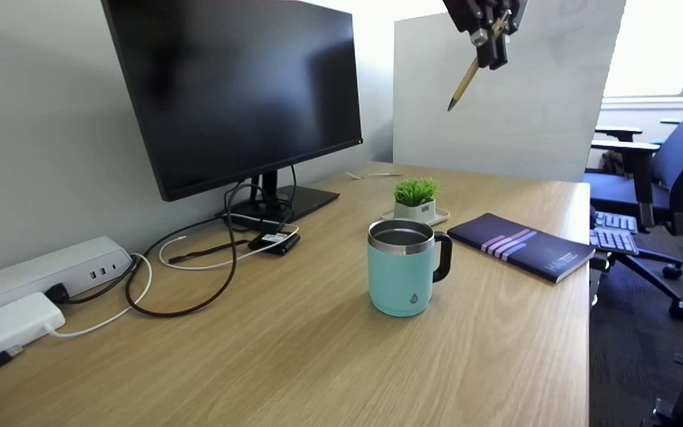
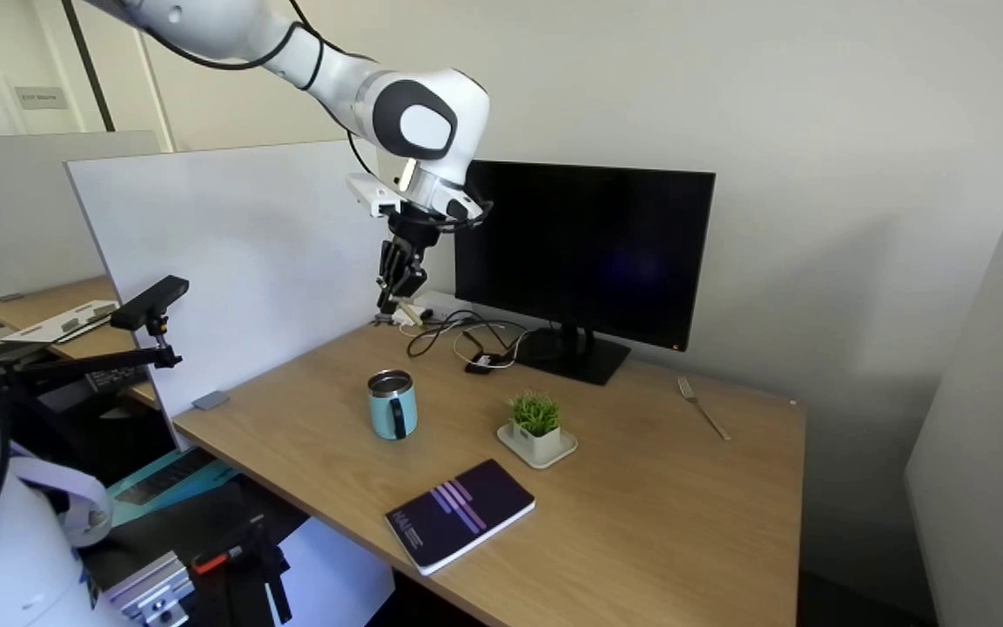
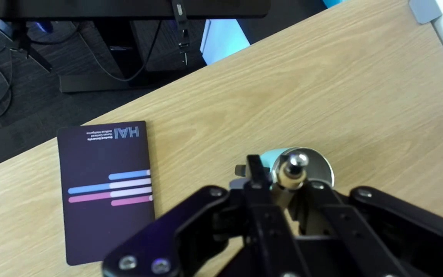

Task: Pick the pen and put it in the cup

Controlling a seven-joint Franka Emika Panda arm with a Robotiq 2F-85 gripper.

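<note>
The pen [image 1: 463,86] is a thin pale yellow stick with a dark tip. My gripper [image 1: 491,58] is shut on it and holds it high above the desk, tilted, tip down. In an exterior view the pen [image 2: 410,313] sticks out below the gripper [image 2: 394,300]. In the wrist view the pen's silver-capped end [image 3: 291,175] points at the camera between the fingers. The teal cup [image 1: 399,279] stands upright on the desk with a dark handle; it also shows in an exterior view [image 2: 392,414]. In the wrist view the cup [image 3: 273,156] appears behind the fingertips, partly hidden by them.
A dark notebook [image 1: 519,243] and a small potted plant [image 1: 415,201] on a white tray stand near the cup. A monitor [image 2: 584,252], loose cables [image 1: 232,261] and a white power box [image 1: 57,267] are along the wall. A fork [image 2: 702,407] lies beyond the monitor.
</note>
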